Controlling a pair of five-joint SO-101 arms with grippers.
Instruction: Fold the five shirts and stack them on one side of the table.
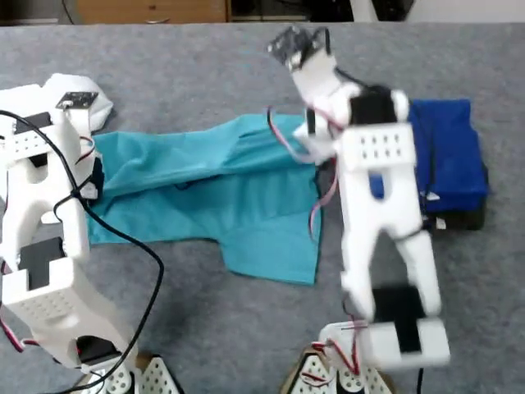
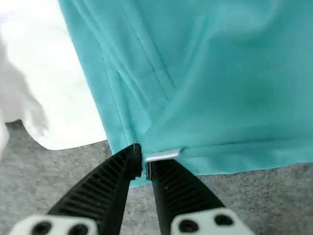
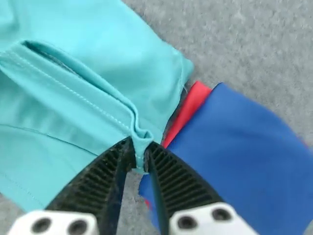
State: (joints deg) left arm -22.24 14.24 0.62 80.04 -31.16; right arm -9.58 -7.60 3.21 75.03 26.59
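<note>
Grey cloth covers the table [image 1: 205, 328]. Two white arms are counted, and four shirts are told apart by colour: one white, one teal, one red, one blue.

One white shirt [image 1: 79, 92] is bunched at the far left, beside the left arm [image 1: 41, 246], and touches the teal shirt's left end.

The left gripper [image 2: 144, 164] is clamped on the teal hem. Its black ribbed jaws are pressed together, with fabric caught at the tips.

One teal shirt [image 1: 213, 185] is laid across the middle of the table, stretched between the two grippers. It is partly folded lengthwise, and a long crease is seen running from end to end. A flap [image 1: 275, 254] is spread toward the near side. Stitched seams and soft wrinkles are seen in both wrist views.

The right arm [image 1: 381, 213] is placed over the shirt's right end. The right gripper [image 3: 139, 159] is pinched on a bunched, stitched fold of teal there, with its jaws closed tight around it.

One red shirt [image 3: 190, 105] is seen as a narrow strip between the teal edge and the blue, tucked under the blue.

One blue shirt [image 1: 447, 156] is folded into a neat rectangle at the right side of the table, on top of the pile. Something dark [image 1: 463, 217] is seen under its near edge, but what it is cannot be told.
</note>
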